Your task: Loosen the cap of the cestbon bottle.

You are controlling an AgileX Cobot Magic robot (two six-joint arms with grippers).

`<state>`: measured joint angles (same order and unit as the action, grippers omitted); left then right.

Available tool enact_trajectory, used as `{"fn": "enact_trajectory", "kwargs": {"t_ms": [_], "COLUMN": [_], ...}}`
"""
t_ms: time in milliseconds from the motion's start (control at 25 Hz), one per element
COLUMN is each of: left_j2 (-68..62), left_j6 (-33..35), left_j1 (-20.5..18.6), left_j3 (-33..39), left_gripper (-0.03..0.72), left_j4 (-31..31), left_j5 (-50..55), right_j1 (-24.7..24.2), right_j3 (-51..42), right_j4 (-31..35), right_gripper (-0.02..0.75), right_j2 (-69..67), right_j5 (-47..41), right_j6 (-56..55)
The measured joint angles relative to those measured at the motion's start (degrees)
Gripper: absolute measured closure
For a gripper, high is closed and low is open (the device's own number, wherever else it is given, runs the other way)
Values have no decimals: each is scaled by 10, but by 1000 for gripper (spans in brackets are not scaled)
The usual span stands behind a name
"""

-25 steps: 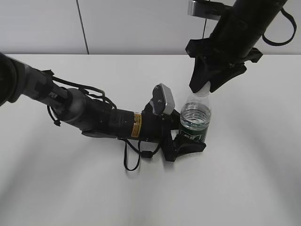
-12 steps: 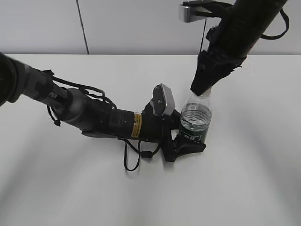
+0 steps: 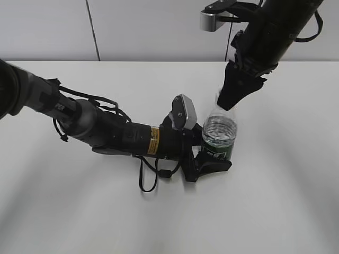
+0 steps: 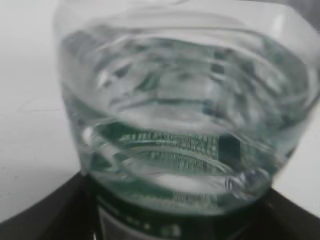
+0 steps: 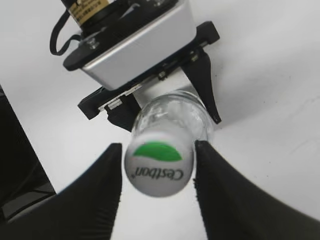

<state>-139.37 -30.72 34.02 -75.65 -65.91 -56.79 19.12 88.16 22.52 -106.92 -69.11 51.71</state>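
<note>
Right wrist view: the right gripper [image 5: 158, 172] straddles the cap [image 5: 159, 167], one finger [image 5: 95, 192] either side; contact cannot be told.
Cap: white, green mark, lower centre of frame, on the bottle [image 5: 172, 115].
Left gripper [image 3: 212, 160]: clamped on the bottle's [image 3: 219, 135] green label band, right of centre in the exterior view.
Left wrist view: ribbed clear bottle [image 4: 185, 115] fills the frame, blurred.
Bottle: upright on the white table [image 3: 275, 201].
Right gripper [image 3: 233, 100]: reaches down from upper right, over the neck.
</note>
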Motion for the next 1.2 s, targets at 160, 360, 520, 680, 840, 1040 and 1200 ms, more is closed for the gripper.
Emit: {"fn": "enact_trajectory", "kwargs": {"t_ms": [160,360,520,680,840,1040,1200], "left_j2": [0,0,0,0,0,0,0], "left_j6": [-1,-1,-2,-2,-2,-2,-4], "left_j1": [0,0,0,0,0,0,0], "left_j3": [0,0,0,0,0,0,0], "left_gripper": [145,145,145,145,145,145,145], "left_j4": [0,0,1,1,1,1,1], "left_j5": [0,0,0,0,0,0,0], "right_j1": [0,0,0,0,0,0,0], "right_j3": [0,0,0,0,0,0,0], "right_j4": [0,7,8,8,8,8,8], "right_gripper": [128,71,67,104,157,170,181], "right_j2": [2,17,22,22,22,3,-4], "right_j5": [-2,6,15,16,26,10,7], "right_j6": [-71,-239,-391,-507,-527,-517,-517]}}
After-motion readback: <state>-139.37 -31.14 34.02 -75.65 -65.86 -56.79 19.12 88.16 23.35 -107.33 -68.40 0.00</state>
